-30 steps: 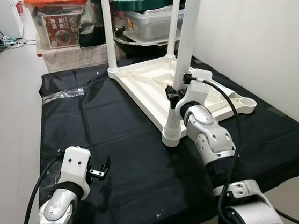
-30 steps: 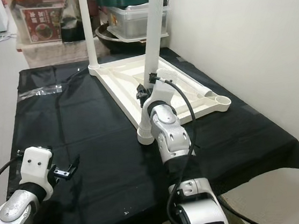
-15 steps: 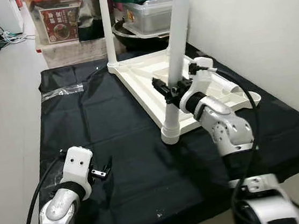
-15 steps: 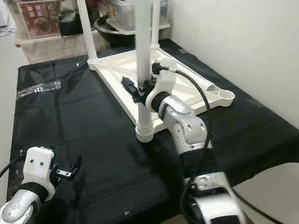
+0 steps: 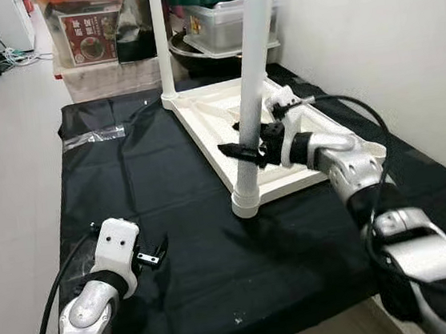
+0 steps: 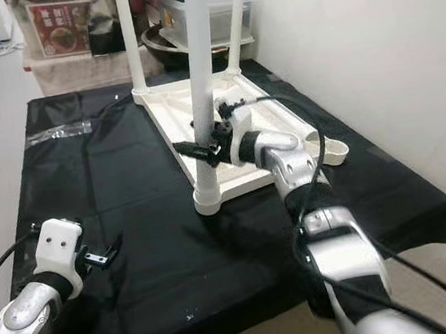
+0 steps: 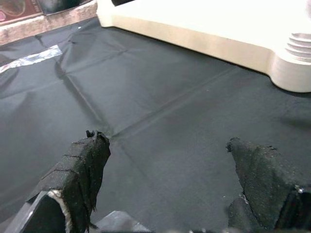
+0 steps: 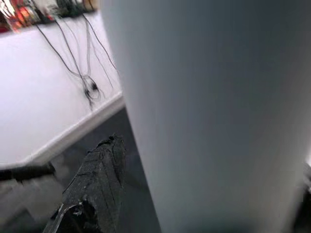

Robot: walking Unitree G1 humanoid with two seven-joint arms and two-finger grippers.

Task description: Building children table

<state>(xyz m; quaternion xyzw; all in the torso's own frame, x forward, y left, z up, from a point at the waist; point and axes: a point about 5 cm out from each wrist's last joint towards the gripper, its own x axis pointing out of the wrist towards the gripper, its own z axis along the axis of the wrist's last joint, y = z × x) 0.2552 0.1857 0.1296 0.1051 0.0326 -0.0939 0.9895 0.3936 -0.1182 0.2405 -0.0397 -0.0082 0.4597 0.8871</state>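
Black cloth (image 5: 175, 245) spread over a low platform beside a white wall, storage boxes (image 5: 91, 37) stacked behind on the pale floor

At the near left corner: left gripper (image 5: 154, 254) hovering just above the cloth, fingers parted, grasping nothing; in its wrist view, bare cloth between the two fingertips (image 7: 85, 160), cream edge of the tabletop beyond

Right of centre: children's tabletop (image 5: 211, 132) lying upside down on the cloth, ribbed underside up, two white legs (image 5: 161, 41) already standing at the far corners. Near corner: third leg (image 5: 251, 91) upright in its round socket (image 5: 246, 205)

Further right: right gripper (image 5: 244, 152) clasped round that leg low down, one black finger on each side, arm reaching in from the wall side. Fourth socket (image 5: 374, 150) at the right-hand corner unfilled

Probably seating or screwing the third leg into its socket, roughly three quarters through. Next move likely to call for keeping the leg plumb, pressing or twisting down until it bottoms out, then letting go without tipping it
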